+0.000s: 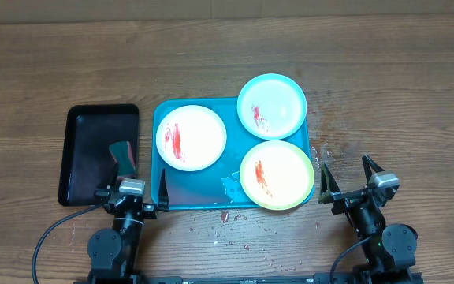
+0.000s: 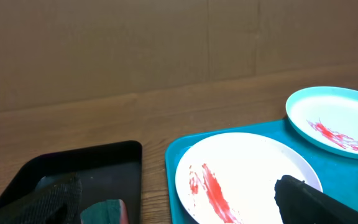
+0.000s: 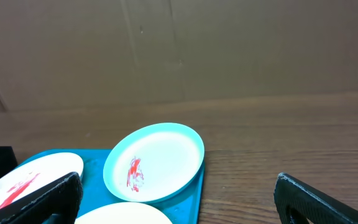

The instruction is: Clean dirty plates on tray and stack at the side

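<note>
At the far left of the wooden table (image 1: 385, 71), a black tray (image 1: 85, 170) holds a sponge (image 1: 123, 158). The left gripper (image 1: 132, 185) hangs just near of it, jaws spread wide and holding nothing.

Beside it lies the teal tray (image 1: 195, 192) with the three smeared plates. The cream-rimmed plate (image 1: 191, 137) sits on the tray's left half, ahead of the left gripper's right-hand finger and not between the jaws. The blue-rimmed plate (image 1: 271, 106) rides over the tray's far right corner. The green-rimmed plate (image 1: 277, 174) overhangs the near right edge.

Red crumbs (image 1: 225, 217) dot the table along the tray's near side.

At right, the right gripper (image 1: 345, 170) waits with jaws wide apart and empty. The green-rimmed plate lies just left of its left-hand finger, outside the gap.

The plates look like thin plastic, so probably light, stiff and slick, and likely to skate if pushed. The raised rim seems the place to pinch, and the overhanging edges of the two right-hand plates look easiest to reach.
</note>
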